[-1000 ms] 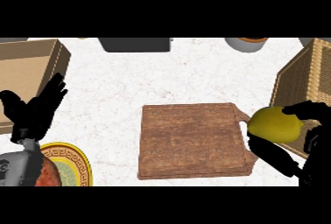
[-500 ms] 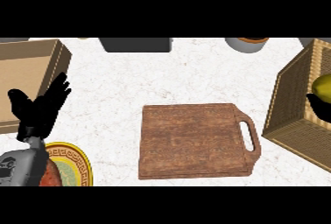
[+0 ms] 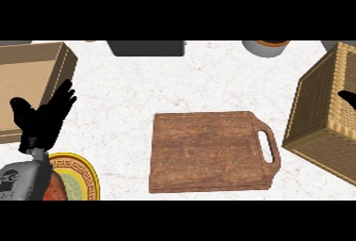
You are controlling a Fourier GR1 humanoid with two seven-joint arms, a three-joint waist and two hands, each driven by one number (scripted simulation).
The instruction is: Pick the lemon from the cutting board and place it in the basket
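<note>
cutting board [image 3: 208,150]: bare, mid worktop [image 3: 173,80]. basket [image 3: 327,108]: right edge. lemon: out of sight, place unknown. left hand [image 3: 43,120]: fingers straight, resting left. right hand [image 3: 348,100]: sliver over basket, state unclear.

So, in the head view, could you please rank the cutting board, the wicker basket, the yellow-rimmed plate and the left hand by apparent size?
1. Cutting board, fully visible.
2. Wicker basket, cut off by the edge, so possibly larger.
3. Left hand and yellow-rimmed plate: similar; the plate is partly hidden.
</note>
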